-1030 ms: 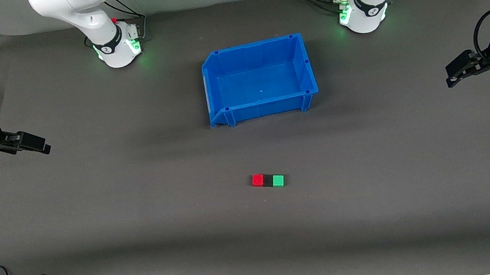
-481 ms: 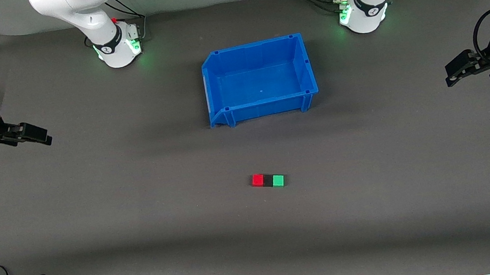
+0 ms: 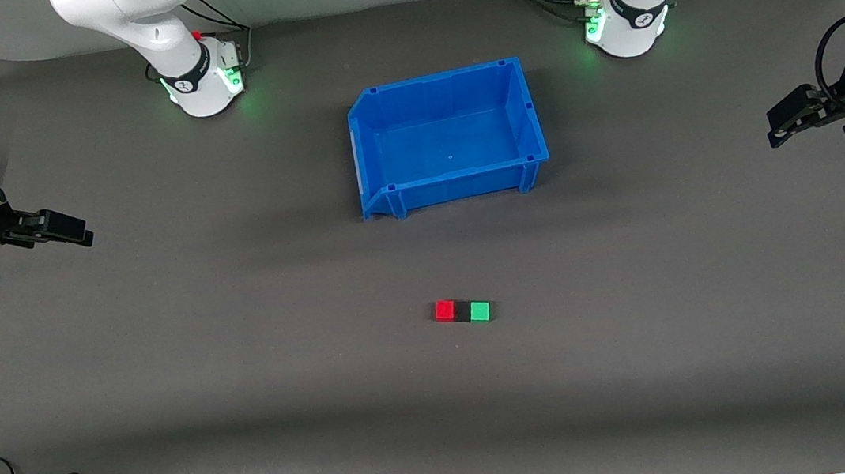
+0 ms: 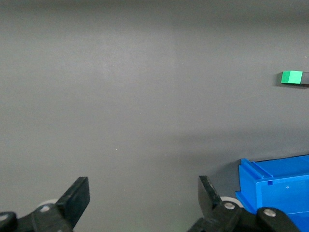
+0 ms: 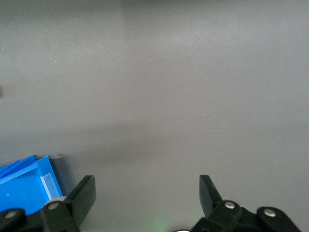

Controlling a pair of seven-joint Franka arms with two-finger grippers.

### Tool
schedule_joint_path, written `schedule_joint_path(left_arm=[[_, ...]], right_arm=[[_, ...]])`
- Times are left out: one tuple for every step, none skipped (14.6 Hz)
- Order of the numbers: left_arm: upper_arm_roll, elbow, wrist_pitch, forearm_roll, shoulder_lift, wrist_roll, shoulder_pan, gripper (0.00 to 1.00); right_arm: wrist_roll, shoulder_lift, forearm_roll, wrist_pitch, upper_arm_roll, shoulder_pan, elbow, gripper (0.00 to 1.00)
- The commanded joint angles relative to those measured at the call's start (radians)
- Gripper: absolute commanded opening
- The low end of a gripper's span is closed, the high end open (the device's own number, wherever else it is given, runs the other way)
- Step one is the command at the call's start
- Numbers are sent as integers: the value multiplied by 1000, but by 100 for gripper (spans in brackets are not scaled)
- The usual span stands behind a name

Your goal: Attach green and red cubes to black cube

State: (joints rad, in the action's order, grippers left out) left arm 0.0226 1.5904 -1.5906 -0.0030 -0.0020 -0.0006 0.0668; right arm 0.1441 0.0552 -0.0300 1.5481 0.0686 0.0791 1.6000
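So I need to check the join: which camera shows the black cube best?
The front view: the black cube sits whole between the red cube and green cube, touching both. The left wrist view shows only a dark sliver beside the green cube; the right wrist view doesn't show it clearly.

Colours on the dark grey desk [image 3: 246, 368]

Small bright red cube [image 3: 444, 311], matte black cube [image 3: 463, 311], bright green cube [image 3: 480, 311]; plain blue plastic bin [image 3: 527, 110].

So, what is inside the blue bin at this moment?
The blue bin holds nothing: the front view shows its bare blue floor. The red cube, black cube and green cube lie in a row on the table, nearer to the front camera.
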Motion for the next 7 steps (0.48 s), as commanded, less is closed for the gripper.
schedule_joint_path(left_arm=[[0, 6, 9, 15, -4, 16, -2, 100], [0, 6, 11, 15, -4, 18, -2, 100], [-1, 6, 11, 15, -4, 18, -2, 100], [-1, 6, 9, 15, -4, 18, -1, 100], [-1, 6, 9, 15, -4, 18, -2, 100], [-1, 6, 9, 15, -4, 18, -2, 100], [-1, 6, 6, 15, -4, 18, -2, 100]], right_arm=[[-17, -9, 24, -3, -12, -8, 8, 95], [-17, -9, 24, -3, -12, -8, 8, 95], [-17, -9, 24, -2, -12, -8, 8, 95], [-18, -8, 24, -2, -12, -8, 8, 95], [-18, -9, 22, 0, -12, -8, 8, 95], [-18, -9, 22, 3, -12, -8, 8, 95], [-18, -9, 22, 4, -12, -8, 9, 95]])
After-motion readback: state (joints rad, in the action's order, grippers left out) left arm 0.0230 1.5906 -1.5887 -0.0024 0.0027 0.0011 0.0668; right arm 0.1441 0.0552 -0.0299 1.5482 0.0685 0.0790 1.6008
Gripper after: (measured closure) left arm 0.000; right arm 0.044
